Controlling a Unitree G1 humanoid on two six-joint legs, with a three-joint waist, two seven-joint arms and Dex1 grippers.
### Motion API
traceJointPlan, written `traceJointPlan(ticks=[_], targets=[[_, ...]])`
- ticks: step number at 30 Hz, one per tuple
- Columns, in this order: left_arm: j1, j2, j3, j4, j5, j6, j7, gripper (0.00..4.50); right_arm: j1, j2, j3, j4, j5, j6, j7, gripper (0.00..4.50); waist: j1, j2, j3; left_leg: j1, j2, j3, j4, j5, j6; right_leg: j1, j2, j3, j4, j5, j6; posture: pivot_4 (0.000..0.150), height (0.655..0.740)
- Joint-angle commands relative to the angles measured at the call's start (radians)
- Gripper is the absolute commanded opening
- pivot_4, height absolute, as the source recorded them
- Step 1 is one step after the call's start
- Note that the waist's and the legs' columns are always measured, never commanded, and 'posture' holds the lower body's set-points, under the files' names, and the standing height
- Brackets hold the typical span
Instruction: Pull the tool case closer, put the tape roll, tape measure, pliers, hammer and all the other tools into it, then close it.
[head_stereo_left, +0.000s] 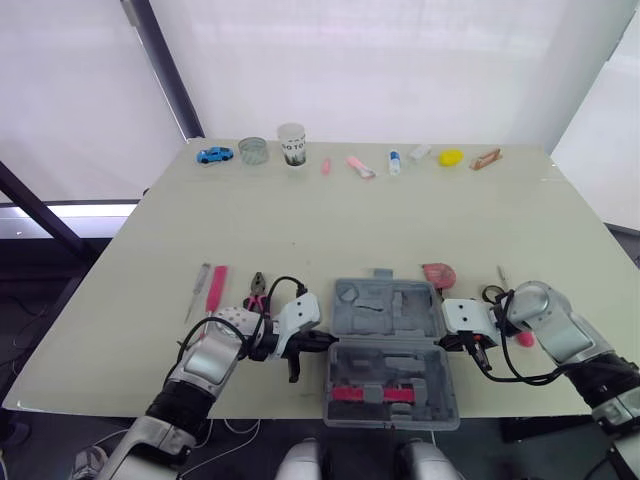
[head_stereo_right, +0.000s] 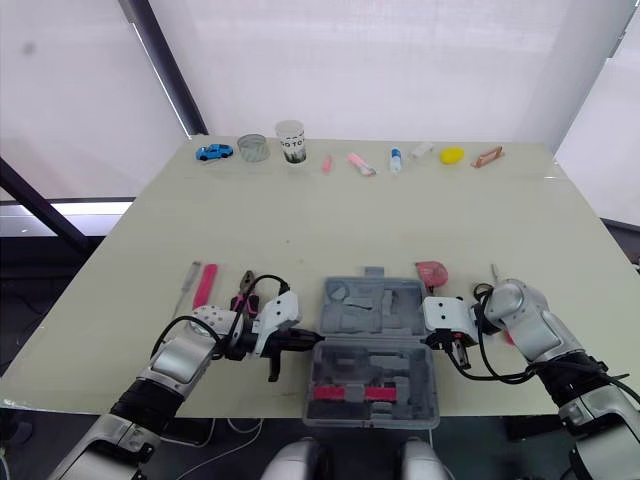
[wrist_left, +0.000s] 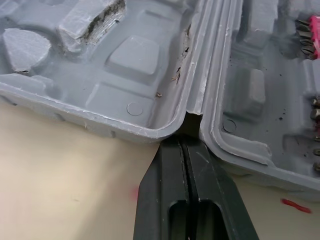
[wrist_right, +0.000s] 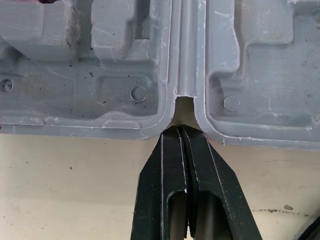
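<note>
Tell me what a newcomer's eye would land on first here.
The open grey tool case at the near edge of the table draws the eye first, with the left claw and right claw, both shut, tips set at its hinge gap from opposite sides. Pliers and a pink-handled tool lie to the case's left, and a row of small items including a blue toy car lines the far edge.

A robot test lab, by the look of it; a bare pale surface stands before white translucent panels crossed by a dark strut; unrelated props sit in a row along its far edge: a toy car, a glass bowl, a paper cup, a yellow disc.
</note>
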Motion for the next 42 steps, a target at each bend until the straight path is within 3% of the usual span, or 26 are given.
traceJointPlan(ticks=[1, 18, 32, 38, 42], targets=[[0.032, -0.006, -0.037, -0.050, -0.005, 0.020, -0.014, 0.00, 0.014, 0.003, 0.009, -0.043, 0.030, 0.008, 0.015, 0.02, 0.000, 0.000, 0.000, 0.000, 0.000, 0.000, 0.000, 0.000, 0.000, 0.000, 0.000, 0.000, 0.000, 0.000, 0.000, 0.150, 0.7400], [0.118, 0.038, -0.017, -0.158, -0.024, 0.082, 0.005, 0.00, 0.086, -0.013, 0.018, -0.155, 0.060, 0.079, 0.024, 0.02, -0.001, 0.000, -0.001, 0.000, 0.000, 0.000, 0.000, 0.000, 0.000, 0.000, 0.000, 0.000, 0.000, 0.000, 0.000, 0.150, 0.7400], [0.147, 0.064, -0.004, -0.184, -0.032, 0.097, 0.036, 0.00, 0.084, -0.009, 0.016, -0.146, 0.058, 0.078, 0.003, 0.02, -0.002, -0.001, -0.001, 0.001, 0.000, 0.000, 0.000, 0.000, 0.000, 0.000, 0.001, 0.000, 0.000, 0.000, 0.000, 0.150, 0.7400], [0.151, 0.060, 0.048, -0.143, -0.051, 0.042, 0.067, 0.00, 0.086, -0.022, -0.030, -0.130, 0.078, 0.096, -0.032, 0.02, -0.004, -0.001, -0.002, 0.001, 0.000, 0.000, 0.000, 0.000, 0.000, 0.000, 0.001, 0.000, 0.001, 0.000, 0.000, 0.150, 0.7400], [0.199, 0.064, 0.145, -0.131, -0.140, -0.025, 0.053, 0.00, 0.129, -0.069, -0.111, -0.115, 0.136, 0.080, -0.051, 0.02, -0.002, -0.001, -0.001, 0.001, 0.001, 0.000, 0.000, 0.000, 0.000, 0.000, 0.000, 0.000, 0.001, 0.000, 0.000, 0.150, 0.7400]])
